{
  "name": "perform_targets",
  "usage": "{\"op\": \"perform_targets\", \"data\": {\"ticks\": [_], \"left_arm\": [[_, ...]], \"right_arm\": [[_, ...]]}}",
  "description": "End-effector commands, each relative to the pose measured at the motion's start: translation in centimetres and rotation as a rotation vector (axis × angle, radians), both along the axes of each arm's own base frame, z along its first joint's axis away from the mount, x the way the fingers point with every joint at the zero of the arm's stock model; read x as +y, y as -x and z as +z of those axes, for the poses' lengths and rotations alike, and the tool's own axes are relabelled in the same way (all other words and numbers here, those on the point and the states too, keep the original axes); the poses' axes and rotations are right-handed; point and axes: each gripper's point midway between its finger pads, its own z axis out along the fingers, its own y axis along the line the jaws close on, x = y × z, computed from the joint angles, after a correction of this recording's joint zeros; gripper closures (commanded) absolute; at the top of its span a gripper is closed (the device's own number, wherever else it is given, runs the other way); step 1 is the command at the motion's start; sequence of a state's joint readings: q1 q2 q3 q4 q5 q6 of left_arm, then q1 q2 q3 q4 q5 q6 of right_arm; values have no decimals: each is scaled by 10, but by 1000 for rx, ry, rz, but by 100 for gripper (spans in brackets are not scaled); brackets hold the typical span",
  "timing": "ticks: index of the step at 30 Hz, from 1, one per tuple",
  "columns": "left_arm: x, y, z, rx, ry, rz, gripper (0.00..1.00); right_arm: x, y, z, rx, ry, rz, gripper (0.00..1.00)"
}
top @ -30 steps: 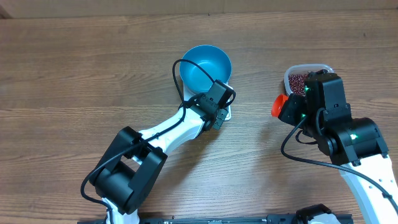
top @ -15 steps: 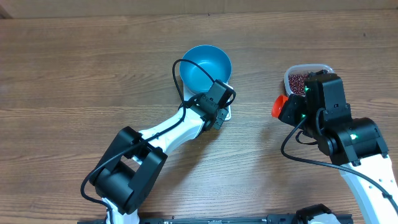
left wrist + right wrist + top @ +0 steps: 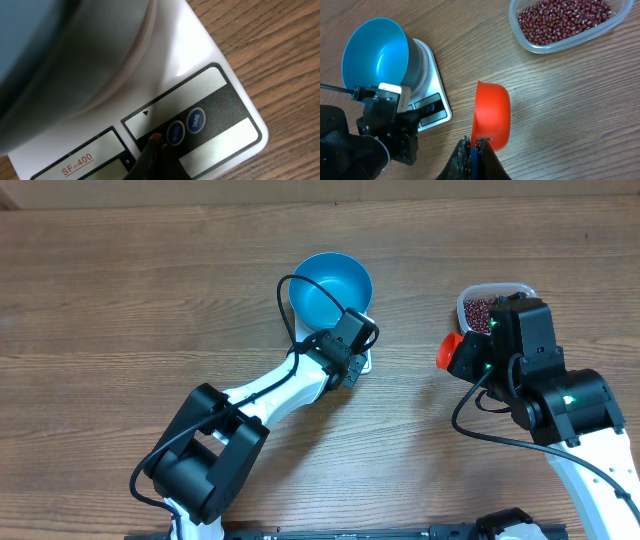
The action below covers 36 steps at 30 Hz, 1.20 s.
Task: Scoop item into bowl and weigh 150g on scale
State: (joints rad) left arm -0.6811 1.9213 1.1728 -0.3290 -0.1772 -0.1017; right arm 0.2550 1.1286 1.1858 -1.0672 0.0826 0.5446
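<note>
No shift: blue bowl on scale; L hand together, R hand round scoop

A brown wood-grain tabletop is seen, its grain running from side to side. Two things are carried directly on it — a small white scale near the middle, and a clear plastic tub set well apart from it, toward the right arm's side
</note>
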Motion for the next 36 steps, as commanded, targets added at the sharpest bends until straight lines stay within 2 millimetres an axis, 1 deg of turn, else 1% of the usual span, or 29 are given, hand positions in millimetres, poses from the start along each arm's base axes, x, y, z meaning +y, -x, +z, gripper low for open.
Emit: {"op": "perform_targets", "data": {"ticks": [1, 7, 10, 25, 34, 36], "left_arm": [[2, -3, -3, -5, -14, 20, 96], [2, -3, -3, -5, -12, 22, 96], [5, -5, -3, -11, -11, 58, 96], [5, -5, -3, -11, -11, 53, 96], [4, -5, -4, -11, -12, 45, 96], [3, -5, -8, -7, -15, 45, 96]], "right_arm": [[-1, -4, 14, -42, 5, 13, 96], [-1, -4, 14, -41, 5, 13, 96], [-1, -4, 14, -42, 5, 13, 96], [-1, -4, 14, -41, 5, 13, 96], [-1, -4, 14, -41, 5, 13, 96], [0, -4, 14, -41, 4, 13, 96]]}}
